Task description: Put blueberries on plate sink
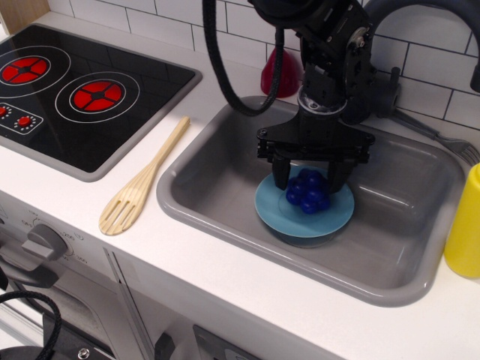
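The deep-blue blueberries [308, 191] rest on the light-blue plate [300, 221], toward its back half. The plate sits inside the grey sink [201, 178], near the middle of the basin. My black gripper [308, 178] points straight down over the plate. Its jaws stand open, one finger on each side of the berry cluster, close to it and low over the plate. The whole cluster shows between the open fingers.
A wooden slotted spatula [142, 184] lies on the white counter left of the sink. The black stovetop [75, 90] is at far left. A yellow bottle [465, 217] stands at the right edge. A red object [281, 73] and a dark faucet [390, 82] stand behind the sink.
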Robot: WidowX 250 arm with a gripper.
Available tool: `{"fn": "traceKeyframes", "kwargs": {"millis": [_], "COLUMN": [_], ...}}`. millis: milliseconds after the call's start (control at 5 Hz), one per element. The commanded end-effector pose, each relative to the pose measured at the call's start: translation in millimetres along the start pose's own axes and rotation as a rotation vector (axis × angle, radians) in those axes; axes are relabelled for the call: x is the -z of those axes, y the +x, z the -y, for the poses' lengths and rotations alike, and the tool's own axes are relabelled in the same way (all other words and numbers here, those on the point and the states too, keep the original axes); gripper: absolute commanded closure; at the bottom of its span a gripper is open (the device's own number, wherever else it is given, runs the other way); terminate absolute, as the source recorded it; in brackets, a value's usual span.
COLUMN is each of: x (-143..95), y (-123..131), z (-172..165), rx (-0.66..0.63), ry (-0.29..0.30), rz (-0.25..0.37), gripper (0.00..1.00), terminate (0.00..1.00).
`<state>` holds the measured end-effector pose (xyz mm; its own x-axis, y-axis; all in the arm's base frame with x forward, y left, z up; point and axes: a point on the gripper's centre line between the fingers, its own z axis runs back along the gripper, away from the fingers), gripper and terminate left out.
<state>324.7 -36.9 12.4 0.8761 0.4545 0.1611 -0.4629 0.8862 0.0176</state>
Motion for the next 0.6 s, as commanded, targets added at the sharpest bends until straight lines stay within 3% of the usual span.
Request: {"fn": "traceKeyframes", "kwargs": {"millis": [0,200,400], "x": [-56,-84,-84], "y": [17,12,12], "z": [-1,-4,-4], "rx": [-0.025,-0.004,-0.004], "ry": [-0.095,-0.123,-0.123], "rz": [0.035,0.0,0.0], "gripper": [0.0,0.0,0.0], "terminate": [0.0,0.0,0.0]}}
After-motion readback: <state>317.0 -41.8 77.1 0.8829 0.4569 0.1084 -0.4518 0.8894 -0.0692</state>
